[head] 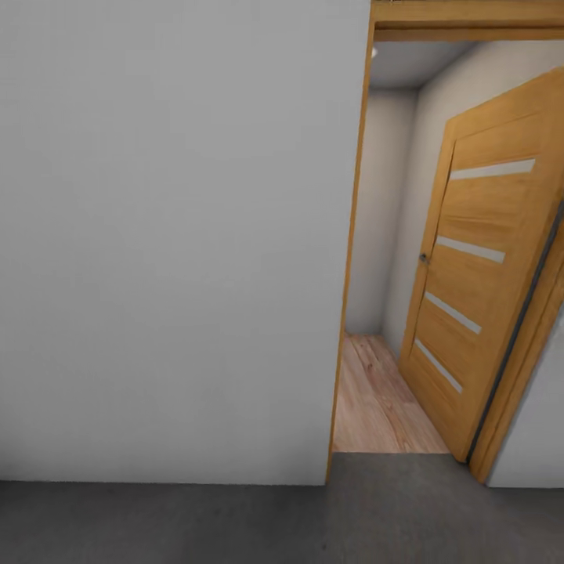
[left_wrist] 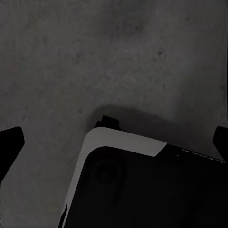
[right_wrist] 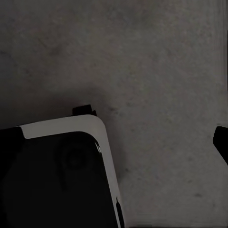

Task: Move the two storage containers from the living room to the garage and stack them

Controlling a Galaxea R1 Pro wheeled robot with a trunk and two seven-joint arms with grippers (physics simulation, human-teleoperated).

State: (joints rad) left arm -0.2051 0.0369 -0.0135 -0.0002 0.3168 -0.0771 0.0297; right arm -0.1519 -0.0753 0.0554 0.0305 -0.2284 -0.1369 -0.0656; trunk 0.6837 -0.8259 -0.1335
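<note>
Ahead, one open door (head: 478, 266) (four glass slats); both grippers are open.

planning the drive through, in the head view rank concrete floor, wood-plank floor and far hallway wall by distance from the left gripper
1. concrete floor, right beneath the left gripper
2. wood-plank floor, through the doorway
3. far hallway wall, at the back

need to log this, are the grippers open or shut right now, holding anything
Left gripper: open, fingertips spread wide, nothing between them, over the concrete floor.
Right gripper: open; both fingertips show, nothing held in sight.
</note>
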